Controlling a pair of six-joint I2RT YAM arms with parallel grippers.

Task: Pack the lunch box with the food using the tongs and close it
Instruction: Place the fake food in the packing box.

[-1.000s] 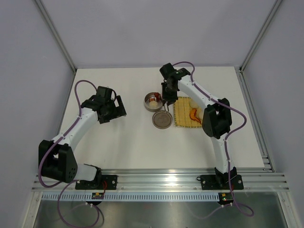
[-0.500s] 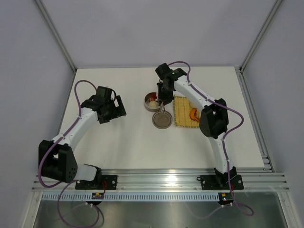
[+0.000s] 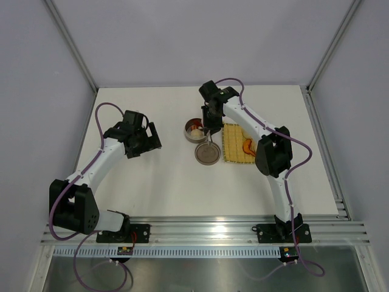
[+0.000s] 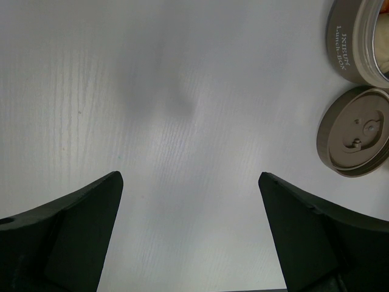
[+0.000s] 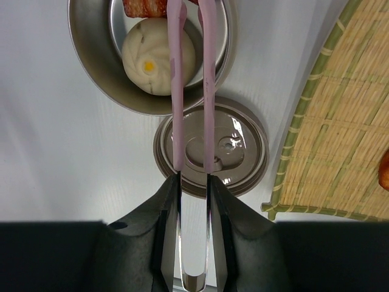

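Note:
My right gripper (image 5: 193,179) is shut on the tongs (image 5: 177,91), whose two pink arms reach over the brownish lid (image 5: 243,152) and into the silver lunch box (image 5: 85,55). In the tin lie a cream bun (image 5: 152,58) and a red-brown chunk (image 5: 143,6) at the tong arms; the tips are cut off by the frame's top edge. In the top view this gripper (image 3: 209,125) hangs over the tin (image 3: 196,129), with the lid (image 3: 206,153) just in front. My left gripper (image 4: 189,182) is open over bare table, far left of the tin (image 4: 358,42).
A yellow woven mat (image 3: 238,143) lies right of the tin and lid, with an orange food piece (image 3: 248,146) on it. The orange piece (image 5: 384,170) shows at the right edge of the right wrist view. The left arm (image 3: 130,137) rests well left.
The right gripper with the tongs has shifted a little left and back, from over the mat's edge to over the tin. The left arm has not moved.

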